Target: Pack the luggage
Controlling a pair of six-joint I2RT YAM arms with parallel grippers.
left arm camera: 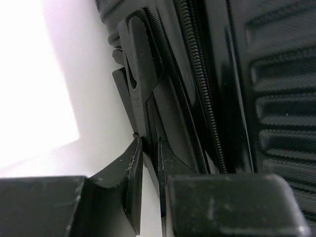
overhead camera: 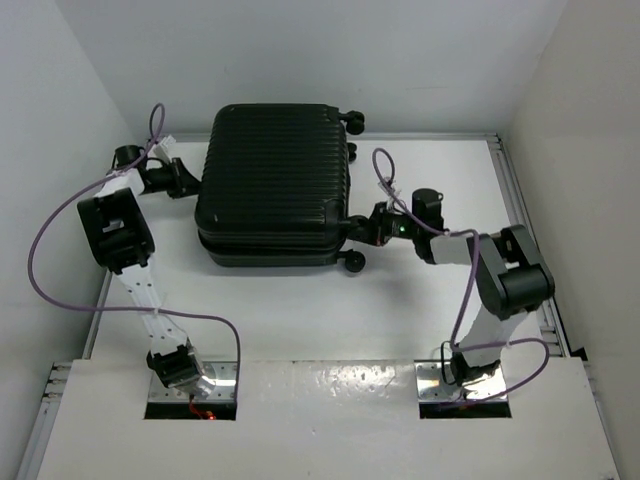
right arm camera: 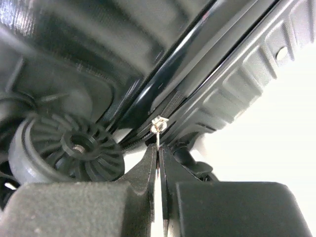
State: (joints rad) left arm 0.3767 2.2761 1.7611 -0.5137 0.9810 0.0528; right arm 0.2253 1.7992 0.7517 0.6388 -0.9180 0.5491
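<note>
Left gripper (left arm camera: 149,144): at the left side of the luggage (overhead camera: 275,180), fingers nearly together, clamped on a thin black strip (left arm camera: 150,163) of that side.
Luggage: lies flat and closed on the counter (overhead camera: 300,320), mid-width, toward the far edge; ribbed shell up, wheels facing the right edge.
Zipper pull (right arm camera: 158,123): small metal tab at the seam on the luggage's right side, beside the near wheel (right arm camera: 69,148).
Right gripper (right arm camera: 158,150): fingers together, pinching the zipper pull.
</note>
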